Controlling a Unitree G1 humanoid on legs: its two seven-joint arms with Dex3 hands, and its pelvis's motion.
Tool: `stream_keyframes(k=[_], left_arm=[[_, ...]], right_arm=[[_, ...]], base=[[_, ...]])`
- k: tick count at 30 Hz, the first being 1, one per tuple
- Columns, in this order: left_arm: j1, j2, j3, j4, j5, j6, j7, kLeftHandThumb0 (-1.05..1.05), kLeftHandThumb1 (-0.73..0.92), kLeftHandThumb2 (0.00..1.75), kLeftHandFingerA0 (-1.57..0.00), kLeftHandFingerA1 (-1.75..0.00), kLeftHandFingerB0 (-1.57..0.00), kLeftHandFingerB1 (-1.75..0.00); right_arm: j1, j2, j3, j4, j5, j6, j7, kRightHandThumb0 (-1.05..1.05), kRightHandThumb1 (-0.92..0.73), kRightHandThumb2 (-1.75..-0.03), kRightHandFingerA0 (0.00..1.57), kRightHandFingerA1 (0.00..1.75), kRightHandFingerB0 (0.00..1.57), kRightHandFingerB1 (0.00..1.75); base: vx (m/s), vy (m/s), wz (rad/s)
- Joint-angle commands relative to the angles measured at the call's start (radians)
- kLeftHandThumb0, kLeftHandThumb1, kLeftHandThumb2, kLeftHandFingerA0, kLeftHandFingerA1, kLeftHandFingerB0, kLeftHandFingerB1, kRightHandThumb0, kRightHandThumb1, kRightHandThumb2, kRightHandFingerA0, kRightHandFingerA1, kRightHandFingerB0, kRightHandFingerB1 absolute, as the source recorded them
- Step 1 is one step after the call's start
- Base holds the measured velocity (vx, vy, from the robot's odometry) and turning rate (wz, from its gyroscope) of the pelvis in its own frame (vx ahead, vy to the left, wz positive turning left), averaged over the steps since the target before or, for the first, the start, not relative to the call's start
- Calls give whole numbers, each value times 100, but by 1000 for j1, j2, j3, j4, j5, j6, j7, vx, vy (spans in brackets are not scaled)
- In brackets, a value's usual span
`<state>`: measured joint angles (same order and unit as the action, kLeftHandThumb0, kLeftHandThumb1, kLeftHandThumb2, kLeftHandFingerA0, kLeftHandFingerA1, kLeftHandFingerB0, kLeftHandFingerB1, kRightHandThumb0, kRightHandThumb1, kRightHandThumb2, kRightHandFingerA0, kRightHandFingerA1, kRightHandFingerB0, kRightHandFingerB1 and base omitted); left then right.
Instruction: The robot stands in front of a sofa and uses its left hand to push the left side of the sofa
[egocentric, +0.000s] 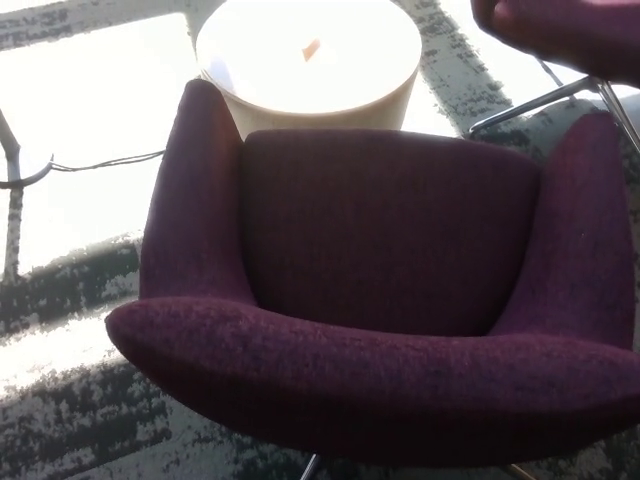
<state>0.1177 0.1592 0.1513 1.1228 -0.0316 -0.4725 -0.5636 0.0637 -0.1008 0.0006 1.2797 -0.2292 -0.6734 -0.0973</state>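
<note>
Locating the sofa: it fills the frame centre, its left armrest toward picture left. Neither hand is visible, so you cannot tell finger state.

Head view: no part of the robot's body shows, neither arm nor hand. Colours, shapes, cables, markings cannot be told.

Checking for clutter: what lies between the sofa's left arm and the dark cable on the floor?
Nothing: the head view shows bare bright floor between the sofa and the cable.
</note>
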Motion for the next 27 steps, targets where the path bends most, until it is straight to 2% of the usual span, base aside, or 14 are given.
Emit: stream_keyframes(k=[1,4,7,22,27], left_arm=[[-6,6,26,52,-26,-23,40,-95,90,123,0,-12,0,-8],[-9,8,31,72,-29,-20,33,-95,90,123,0,-12,0,-8],[-9,3,53,89,-51,-5,16,-90,86,120,0,-15,0,-12],[-16,13,60,106,-43,13,8,-93,89,122,0,-13,0,-9],[-19,6,77,111,-64,28,-9,-93,89,121,0,-11,0,-8]], right_arm=[[1,-10,2,1,10,7,3,-64,-83,-65,59,41,55,40],[4,-11,10,4,-1,1,-17,-62,-82,-65,61,42,57,41],[8,-5,-7,6,25,5,19,-63,-81,-65,61,42,57,41],[20,-8,11,-2,0,-9,-14,-59,-83,-65,61,42,57,41],[16,-9,-1,1,24,-2,22,-62,-81,-65,61,42,58,41]], base=[[0,0,0],[0,0,0],[0,0,0],[0,0,0],[0,0,0]])
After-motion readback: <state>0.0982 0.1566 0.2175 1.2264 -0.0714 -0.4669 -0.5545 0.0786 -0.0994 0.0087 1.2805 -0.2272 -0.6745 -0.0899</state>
